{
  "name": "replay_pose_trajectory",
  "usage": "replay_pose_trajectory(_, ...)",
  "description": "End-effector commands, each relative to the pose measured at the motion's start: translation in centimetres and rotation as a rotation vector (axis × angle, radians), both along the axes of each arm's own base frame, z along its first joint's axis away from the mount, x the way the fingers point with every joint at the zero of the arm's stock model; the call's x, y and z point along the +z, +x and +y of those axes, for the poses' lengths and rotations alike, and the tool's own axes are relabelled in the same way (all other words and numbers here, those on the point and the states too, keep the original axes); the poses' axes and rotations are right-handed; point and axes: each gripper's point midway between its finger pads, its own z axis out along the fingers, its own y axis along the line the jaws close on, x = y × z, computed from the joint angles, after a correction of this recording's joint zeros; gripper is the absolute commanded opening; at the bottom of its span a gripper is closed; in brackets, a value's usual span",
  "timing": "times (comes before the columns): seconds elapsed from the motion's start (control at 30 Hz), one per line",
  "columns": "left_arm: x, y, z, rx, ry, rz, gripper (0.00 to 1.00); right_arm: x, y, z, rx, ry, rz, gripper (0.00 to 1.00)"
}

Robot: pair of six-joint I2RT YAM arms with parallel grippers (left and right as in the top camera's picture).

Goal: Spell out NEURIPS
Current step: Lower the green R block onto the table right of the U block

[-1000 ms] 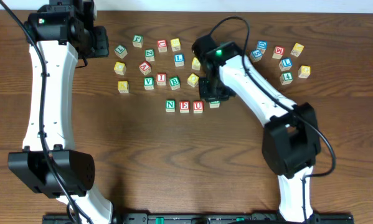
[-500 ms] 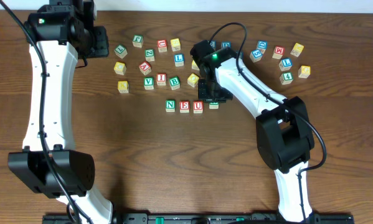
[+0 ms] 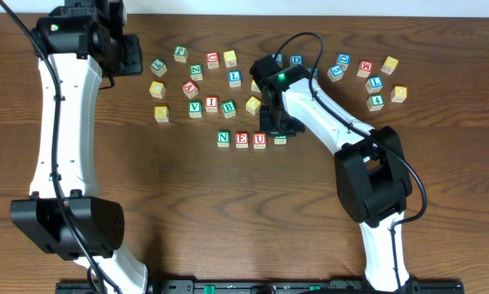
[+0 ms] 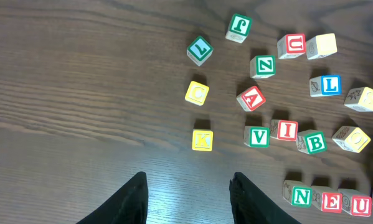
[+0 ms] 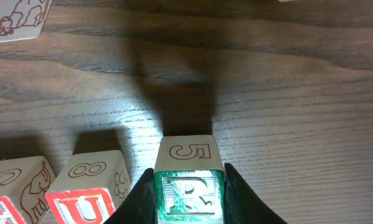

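The right gripper (image 5: pixel 188 210) is clamping the small green-lettered wooden R cube (image 5: pixel 187 186) between its two fingers, holding it just to the right of the red-lettered wooden U cube (image 5: pixel 85 200), with a narrow gap showing between them. Left of the U cube, the red E cube (image 3: pixel 242 140) and the green N cube (image 3: pixel 224 138) are sitting in a row on the dark wooden tabletop (image 3: pixel 187 204). Well up-left of the U cube, the left gripper (image 4: pixel 189 199) is hanging open, holding nothing.

Right arm (image 3: pixel 326 114) low, jaws tight; left arm (image 3: pixel 60 122) outstretched, jaws apart.
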Motion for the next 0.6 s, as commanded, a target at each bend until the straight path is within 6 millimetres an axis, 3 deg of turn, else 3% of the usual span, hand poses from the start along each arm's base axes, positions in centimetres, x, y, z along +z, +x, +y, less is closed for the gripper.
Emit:
replay_pose_trajectory(0.0,0.51,0.14,0.01,0.004,0.006,-0.013,0.43,-0.59,-0.38,-0.05,-0.012,-0.009,0.016,0.21)
replay_pose_trajectory(0.57,0.51,0.14,0.01,0.004,0.006,-0.013,0.43,-1.39,-1.23,0.67,0.066,0.036,0.054,0.20)
